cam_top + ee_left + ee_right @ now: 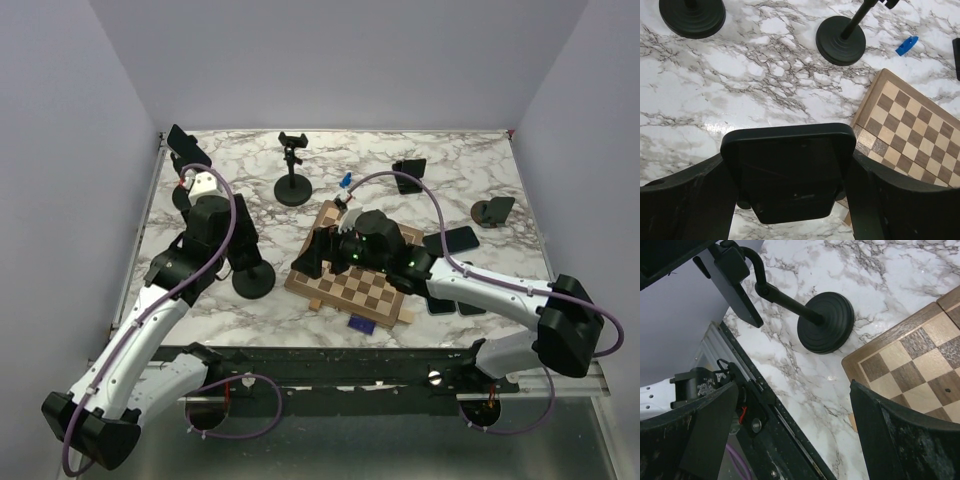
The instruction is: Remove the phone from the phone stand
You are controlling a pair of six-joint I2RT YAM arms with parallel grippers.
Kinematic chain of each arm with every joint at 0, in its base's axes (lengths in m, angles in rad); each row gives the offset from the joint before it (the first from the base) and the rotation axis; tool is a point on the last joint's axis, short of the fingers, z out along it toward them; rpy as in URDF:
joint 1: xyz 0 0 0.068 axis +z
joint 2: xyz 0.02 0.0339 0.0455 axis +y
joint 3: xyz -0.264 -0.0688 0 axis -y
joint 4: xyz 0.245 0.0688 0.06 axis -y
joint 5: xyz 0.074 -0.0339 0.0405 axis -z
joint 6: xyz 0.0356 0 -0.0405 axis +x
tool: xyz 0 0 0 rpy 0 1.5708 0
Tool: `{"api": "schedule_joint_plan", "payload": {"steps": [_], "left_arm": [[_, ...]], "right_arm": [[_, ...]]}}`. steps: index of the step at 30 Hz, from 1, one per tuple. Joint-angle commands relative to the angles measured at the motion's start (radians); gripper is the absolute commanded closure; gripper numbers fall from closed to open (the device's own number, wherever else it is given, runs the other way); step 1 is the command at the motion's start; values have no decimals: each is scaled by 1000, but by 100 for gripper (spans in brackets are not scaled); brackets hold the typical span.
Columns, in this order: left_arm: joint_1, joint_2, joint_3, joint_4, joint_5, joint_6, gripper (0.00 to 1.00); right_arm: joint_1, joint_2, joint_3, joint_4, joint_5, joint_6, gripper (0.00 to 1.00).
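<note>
From above, your left end effector (243, 262) hides the phone. Its wrist camera shows the phone (790, 185) gripped between the fingers, which touch both of its sides. The right wrist camera shows the phone stand (825, 322), with the phone edge-on at its clamp, ahead of your right end effector (792, 390). That one gapes wide and empty over the chessboard (920, 365) edge.

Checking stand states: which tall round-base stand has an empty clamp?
The stand at the back centre, beyond the chessboard: its clamp holds nothing. The near-left stand has its phone between the fingers of the left gripper.
</note>
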Motion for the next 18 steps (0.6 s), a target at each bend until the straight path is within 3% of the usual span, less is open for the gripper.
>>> {"api": "schedule_joint_plan", "payload": {"steps": [1,2,6,11,18], "left_arm": [[-9,-103,7,10,60,-6,8],[-7,-120,12,2,54,3,2],[-8,-193,40,-34,11,42,1],[-6,-307,61,-50,-49,83,1],[-6,-463,31,-8,-272,105,1]], "right_arm": [[41,43,67,-61,74,-4,0],[47,50,80,-71,86,-5,0],[73,79,145,-117,129,-9,0],[116,150,283,-220,305,10,0],[212,302,534,-335,540,54,0]]}}
